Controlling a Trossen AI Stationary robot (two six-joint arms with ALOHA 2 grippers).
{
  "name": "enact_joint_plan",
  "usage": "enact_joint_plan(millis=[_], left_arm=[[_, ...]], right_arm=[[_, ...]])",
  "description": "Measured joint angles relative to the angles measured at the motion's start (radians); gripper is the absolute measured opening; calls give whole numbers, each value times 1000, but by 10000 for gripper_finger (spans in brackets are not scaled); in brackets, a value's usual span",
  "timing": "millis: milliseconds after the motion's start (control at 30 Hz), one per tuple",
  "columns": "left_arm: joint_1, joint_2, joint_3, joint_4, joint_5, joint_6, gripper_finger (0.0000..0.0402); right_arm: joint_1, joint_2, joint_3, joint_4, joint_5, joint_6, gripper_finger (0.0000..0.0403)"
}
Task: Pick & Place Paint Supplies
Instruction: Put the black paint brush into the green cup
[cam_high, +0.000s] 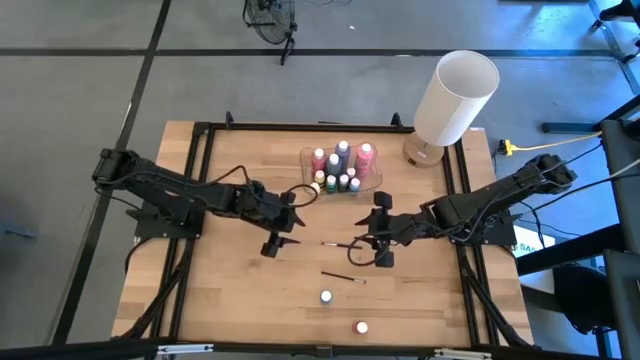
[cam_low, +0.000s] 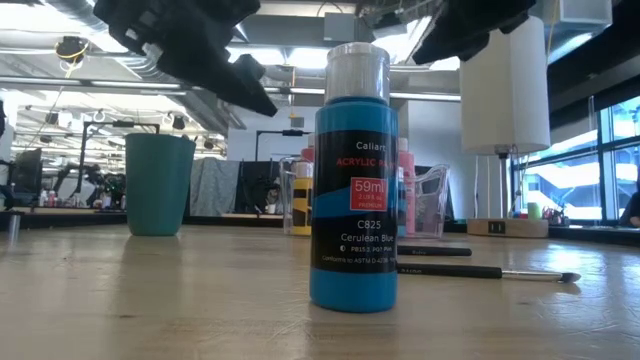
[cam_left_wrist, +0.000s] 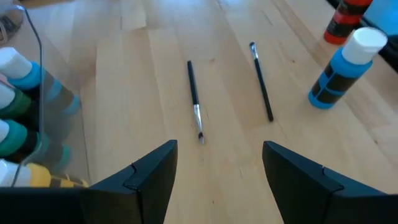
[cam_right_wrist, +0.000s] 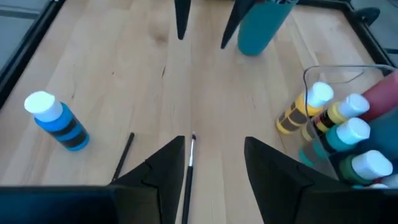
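Note:
A clear container (cam_high: 341, 172) at the table's far middle holds several paint bottles with white caps. A yellow bottle (cam_right_wrist: 300, 109) stands at its near edge. Two thin dark paintbrushes (cam_high: 336, 243) (cam_high: 343, 277) lie flat on the wood. Nearer the front edge a blue bottle (cam_high: 326, 297) and a red bottle (cam_high: 361, 327) stand upright. My left gripper (cam_left_wrist: 217, 180) hangs open above the table, left of the brushes. My right gripper (cam_right_wrist: 214, 168) hangs open above one brush (cam_right_wrist: 188, 165), clear of it.
A big white lamp (cam_high: 452, 98) stands at the far right corner. A teal cup (cam_right_wrist: 261, 25) stands on the table beyond my left gripper's fingers. A black frame (cam_high: 200, 170) runs round the tabletop. Bare wood lies at the near left.

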Motion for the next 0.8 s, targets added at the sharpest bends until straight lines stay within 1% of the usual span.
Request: enact_joint_plan(millis=[67, 133, 200, 333, 400, 533, 633, 800], left_arm=[[0, 0, 0, -8, 0, -1, 231], [0, 0, 0, -7, 0, 0, 230], [0, 0, 0, -3, -1, 21, 231], [15, 0, 0, 20, -6, 77, 232], [30, 0, 0, 33, -10, 77, 231], [54, 0, 0, 80, -17, 54, 231], [61, 0, 0, 124, -18, 38, 232], [60, 0, 0, 156, -18, 17, 232]], right_arm=[[-5, 0, 0, 8, 4, -5, 170], [-6, 0, 0, 19, 33, -16, 170], [-6, 0, 0, 19, 90, -24, 170], [-6, 0, 0, 1, 242, -9, 170], [-7, 0, 0, 1, 282, 11, 170], [15, -33, 0, -8, 295, 11, 170], [55, -83, 0, -43, 287, 30, 170], [166, -224, 0, -174, 278, 85, 170]])
